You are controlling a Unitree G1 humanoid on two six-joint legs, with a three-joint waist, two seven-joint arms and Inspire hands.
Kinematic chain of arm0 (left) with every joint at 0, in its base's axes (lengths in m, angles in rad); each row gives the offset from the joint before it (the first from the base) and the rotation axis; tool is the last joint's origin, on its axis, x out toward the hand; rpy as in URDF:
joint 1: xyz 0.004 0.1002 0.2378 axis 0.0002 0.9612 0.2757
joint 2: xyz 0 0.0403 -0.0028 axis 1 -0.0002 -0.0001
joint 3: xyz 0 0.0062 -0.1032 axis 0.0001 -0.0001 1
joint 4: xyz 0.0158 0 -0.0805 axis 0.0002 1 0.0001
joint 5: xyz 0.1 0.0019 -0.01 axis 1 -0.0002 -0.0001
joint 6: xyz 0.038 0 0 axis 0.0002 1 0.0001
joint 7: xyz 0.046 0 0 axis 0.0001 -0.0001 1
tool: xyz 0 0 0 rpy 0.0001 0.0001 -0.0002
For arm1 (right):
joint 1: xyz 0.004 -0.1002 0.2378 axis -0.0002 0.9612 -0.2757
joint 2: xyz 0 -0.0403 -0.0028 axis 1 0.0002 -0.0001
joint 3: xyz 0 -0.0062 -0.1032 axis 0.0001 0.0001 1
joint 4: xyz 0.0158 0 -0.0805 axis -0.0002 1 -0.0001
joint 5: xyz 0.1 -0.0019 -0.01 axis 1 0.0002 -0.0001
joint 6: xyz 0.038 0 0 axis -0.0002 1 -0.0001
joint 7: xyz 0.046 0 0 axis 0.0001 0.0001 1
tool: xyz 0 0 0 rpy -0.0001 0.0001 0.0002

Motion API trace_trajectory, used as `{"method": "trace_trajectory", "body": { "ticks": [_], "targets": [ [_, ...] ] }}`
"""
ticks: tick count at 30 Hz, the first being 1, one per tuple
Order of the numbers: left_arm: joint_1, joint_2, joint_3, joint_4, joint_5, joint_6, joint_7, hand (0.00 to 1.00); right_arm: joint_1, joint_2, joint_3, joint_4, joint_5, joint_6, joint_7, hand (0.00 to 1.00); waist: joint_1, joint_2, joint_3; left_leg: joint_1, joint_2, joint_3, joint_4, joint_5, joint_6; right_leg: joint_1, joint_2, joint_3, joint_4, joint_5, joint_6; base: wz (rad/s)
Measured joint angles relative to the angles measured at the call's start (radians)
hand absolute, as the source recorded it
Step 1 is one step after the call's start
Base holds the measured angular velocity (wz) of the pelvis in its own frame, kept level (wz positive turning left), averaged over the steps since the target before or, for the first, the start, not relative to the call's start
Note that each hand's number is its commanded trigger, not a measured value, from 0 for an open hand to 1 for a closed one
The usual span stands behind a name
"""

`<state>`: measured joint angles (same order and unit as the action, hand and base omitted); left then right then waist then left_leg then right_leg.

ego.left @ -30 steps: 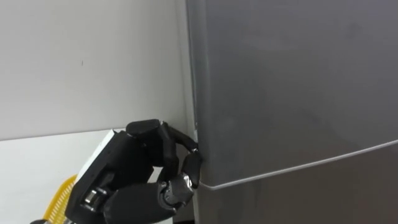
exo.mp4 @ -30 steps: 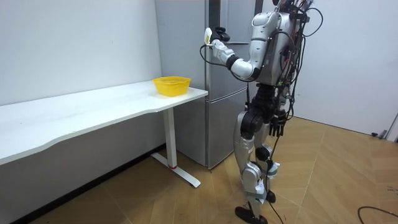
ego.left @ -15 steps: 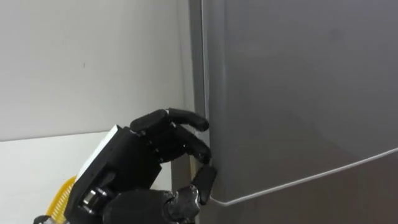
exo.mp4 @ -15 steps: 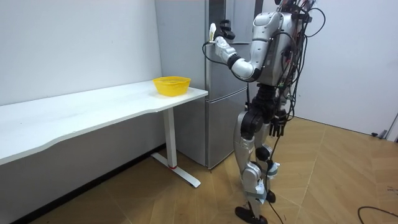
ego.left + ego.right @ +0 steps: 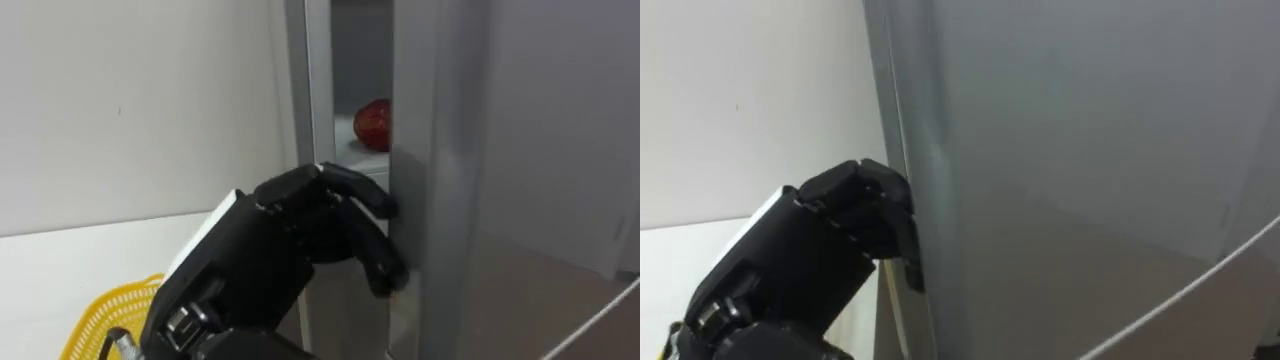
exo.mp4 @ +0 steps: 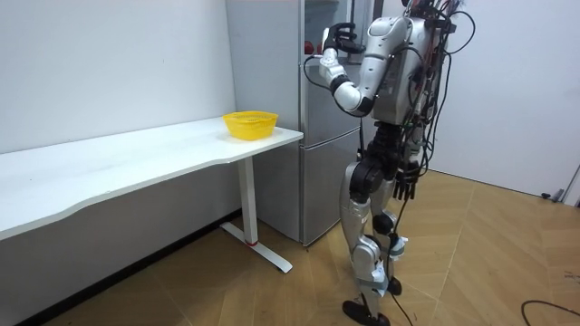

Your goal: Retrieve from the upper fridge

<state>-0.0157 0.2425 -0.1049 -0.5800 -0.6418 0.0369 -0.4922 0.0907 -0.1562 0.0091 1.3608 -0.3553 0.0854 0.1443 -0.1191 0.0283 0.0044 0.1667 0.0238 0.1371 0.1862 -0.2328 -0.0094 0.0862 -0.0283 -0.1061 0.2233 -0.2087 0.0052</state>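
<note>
Gap now shows between the upper door (image 5: pixel 440 150) and the fridge body (image 5: pixel 318 100), flush a second ago: my left robot hand (image 5: pixel 295 230), fingers hooked round the door's edge, has pulled it ajar. Through the gap a red fruit (image 5: pixel 374 124) sits on the inside shelf, untouched. I judge the door needs more swing before I reach in; my right robot hand (image 6: pixel 405 186) hangs by the thigh.

We face the fridge (image 6: pixel 317 136), the table (image 6: pixel 136 163) at our nine o'clock with the basket (image 5: pixel 105 315) on its fridge-side end. Our left hand (image 5: pixel 300 235) hooks the upper door (image 5: pixel 520 150) edge at six o'clock — behind the gap, toward twelve, a round item (image 5: pixel 373 124) sits on a shelf (image 5: pixel 365 160).
</note>
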Motion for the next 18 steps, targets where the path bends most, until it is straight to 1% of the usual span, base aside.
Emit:
{"method": "trace_trajectory", "body": {
  "ticks": [4, 7, 12, 18],
  "targets": [
    [-0.004, 0.007, -0.017, 0.0, -0.033, 0.0, -0.017, 0.0, 0.0, 0.0, 0.008, -0.002, 0.001, -0.001, 0.001, 0.0, -0.017, -0.001, 0.0008, 0.0, 0.0, 0.003, 0.0, 0.0, 0.0, -0.002, 0.001, 0.003, 0.002, 0.0, 0.0, -0.02],
    [-0.018, 0.008, -0.022, 0.0, -0.033, 0.0, -0.029, 0.0, 0.002, 0.0, 0.009, -0.002, 0.001, -0.001, 0.001, 0.0, -0.017, 0.0, 0.0005, 0.001, 0.0, 0.008, 0.0, 0.0, 0.0, -0.005, 0.001, 0.009, 0.004, 0.0, 0.0, -0.06],
    [-0.023, 0.007, -0.032, 0.0, -0.034, -0.003, -0.044, 0.0, -0.001, 0.0, 0.009, -0.002, 0.002, -0.001, 0.0, 0.0, -0.017, 0.0, 0.0006, 0.002, 0.001, 0.024, 0.0, 0.0, 0.0, -0.017, 0.002, 0.023, 0.016, 0.0, 0.0, -0.1],
    [-0.025, 0.005, -0.044, 0.0, -0.034, -0.003, -0.063, 0.0, 0.001, -0.002, 0.008, -0.001, 0.008, -0.001, -0.001, 0.0, -0.024, -0.001, 0.0011, 0.002, 0.001, 0.026, -0.001, 0.0, 0.0, -0.018, 0.002, 0.025, 0.018, 0.0, 0.0, -0.01]
  ]
}}
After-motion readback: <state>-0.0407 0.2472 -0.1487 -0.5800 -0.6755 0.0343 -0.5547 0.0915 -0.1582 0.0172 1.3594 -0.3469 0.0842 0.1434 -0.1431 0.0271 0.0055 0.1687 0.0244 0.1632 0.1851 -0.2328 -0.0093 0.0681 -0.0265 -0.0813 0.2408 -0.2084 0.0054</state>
